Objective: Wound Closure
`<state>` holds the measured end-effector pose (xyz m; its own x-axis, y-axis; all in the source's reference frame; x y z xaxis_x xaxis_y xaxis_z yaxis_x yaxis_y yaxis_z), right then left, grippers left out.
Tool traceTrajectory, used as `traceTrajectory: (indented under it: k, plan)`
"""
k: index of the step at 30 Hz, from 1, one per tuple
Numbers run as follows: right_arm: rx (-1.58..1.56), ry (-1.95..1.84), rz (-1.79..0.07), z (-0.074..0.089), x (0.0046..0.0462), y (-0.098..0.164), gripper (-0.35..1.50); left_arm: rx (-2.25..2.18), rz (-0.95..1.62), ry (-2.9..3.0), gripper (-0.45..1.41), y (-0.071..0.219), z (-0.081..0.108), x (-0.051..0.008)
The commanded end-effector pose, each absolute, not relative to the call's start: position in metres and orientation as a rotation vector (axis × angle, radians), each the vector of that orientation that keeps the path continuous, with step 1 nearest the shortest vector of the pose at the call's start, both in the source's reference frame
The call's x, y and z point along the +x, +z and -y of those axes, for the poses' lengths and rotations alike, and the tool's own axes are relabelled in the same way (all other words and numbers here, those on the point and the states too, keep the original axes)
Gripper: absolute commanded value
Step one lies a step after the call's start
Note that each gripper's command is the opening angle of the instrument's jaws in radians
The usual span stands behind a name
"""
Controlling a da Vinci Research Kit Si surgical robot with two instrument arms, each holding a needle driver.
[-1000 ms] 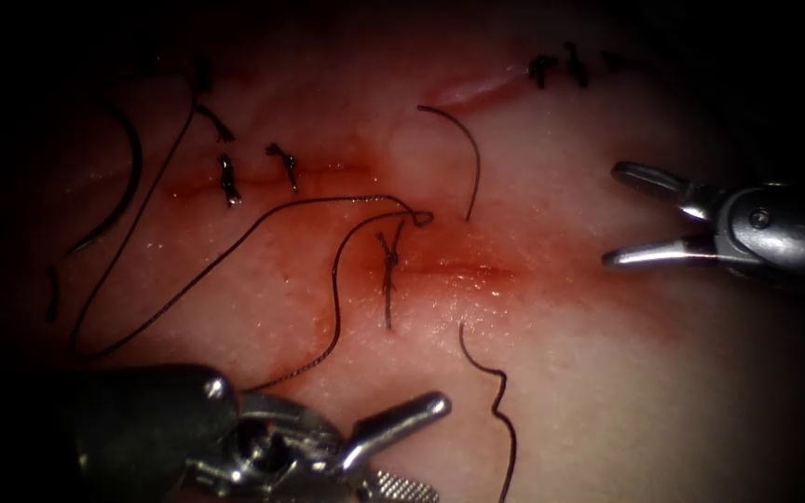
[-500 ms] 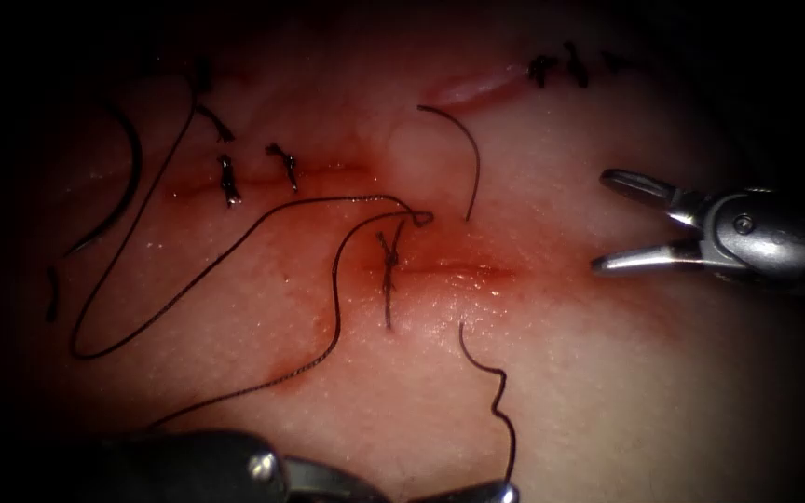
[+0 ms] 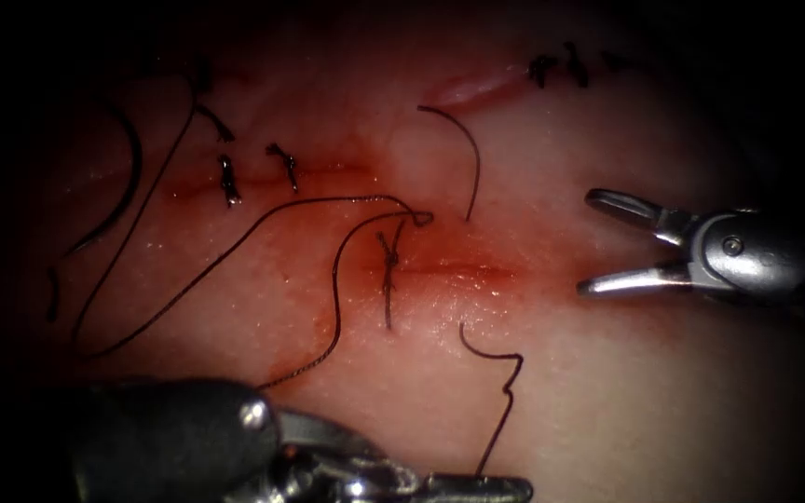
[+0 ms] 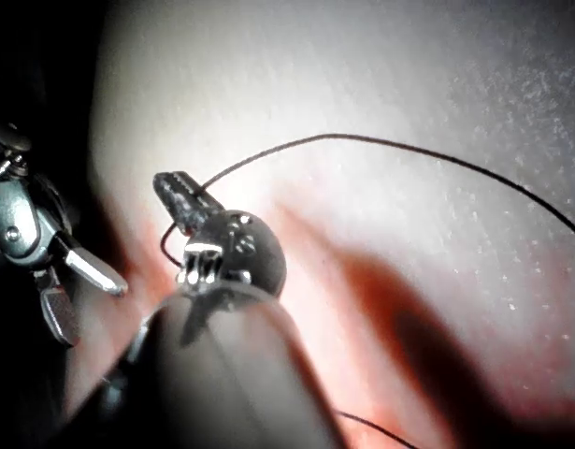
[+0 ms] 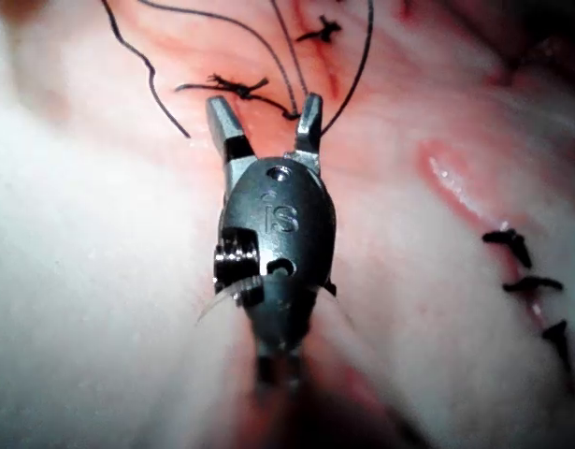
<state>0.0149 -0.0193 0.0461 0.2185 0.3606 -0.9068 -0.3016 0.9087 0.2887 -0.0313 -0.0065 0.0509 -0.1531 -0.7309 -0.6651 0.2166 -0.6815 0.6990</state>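
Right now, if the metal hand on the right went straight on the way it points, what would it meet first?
Probably the red fluid along the cut: the open right hand points leftward at it, holding nothing. Height above the tissue is unclear.

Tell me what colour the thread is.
Dark, almost black; the thread shows best in the endoscope view.

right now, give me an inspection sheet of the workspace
surface: tissue; cut with red fluid around it
job's things: needle lies loose on the tissue at far left, held by neither tool; thread runs from below the cut to the left tool; tied stitches
clutter: short thread piece
grippers: left tool shut on thread; right tool open, holds nothing
cables: nothing seen
surroundings: nothing seen
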Motion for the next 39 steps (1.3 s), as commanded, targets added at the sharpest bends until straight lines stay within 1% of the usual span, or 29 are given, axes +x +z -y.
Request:
traceTrajectory:
  k: [1,7,10,17,20,22,32,34,35,37,38,39]
  plan:
    - [0.081,0.424,-1.265,0.0197,0.0165,0.0453,1.33,1.468,0.604,-1.907,-0.28,0.0514,0.0054,-0.0316]
    - [0.068,0.355,-1.272,0.0206,0.0186,0.0425,1.32,1.454,0.607,-1.947,-0.21,0.0528,0.0024,-0.0312]
    - [0.066,0.317,-1.260,0.0211,0.0197,0.0412,1.33,1.451,0.608,-1.953,-0.21,0.0536,0.0019,-0.0312]
    - [0.015,0.228,-1.223,0.0217,0.0223,0.0400,1.30,1.440,0.614,-1.960,-0.08,0.0548,0.0017,-0.0314]
    - [-0.036,0.207,-1.177,0.0213,0.0230,0.0404,1.30,1.439,0.613,-1.961,-0.03,0.0545,0.0019,-0.0313]
    - [-0.043,0.196,-1.157,0.0211,0.0232,0.0407,1.30,1.438,0.613,-1.963,-0.03,0.0543,0.0020,-0.0313]
    - [-0.045,0.158,-1.117,0.0214,0.0250,0.0410,1.30,1.434,0.610,-1.974,0.05,0.0536,0.0025,-0.0315]
    - [-0.046,0.159,-1.117,0.0215,0.0253,0.0408,1.18,1.431,0.612,-1.976,0.07,0.0537,0.0026,-0.0317]
    - [-0.046,0.159,-1.118,0.0216,0.0254,0.0407,1.05,1.433,0.609,-1.981,0.10,0.0538,0.0026,-0.0317]
    - [-0.041,0.155,-1.116,0.0218,0.0255,0.0404,0.36,1.436,0.610,-1.986,0.16,0.0539,0.0027,-0.0319]
    - [-0.044,0.148,-1.117,0.0219,0.0254,0.0403,-0.13,1.436,0.611,-1.986,0.19,0.0540,0.0027,-0.0319]
    - [-0.054,0.108,-1.110,0.0221,0.0252,0.0402,-0.35,1.435,0.611,-1.985,0.21,0.0541,0.0027,-0.0319]
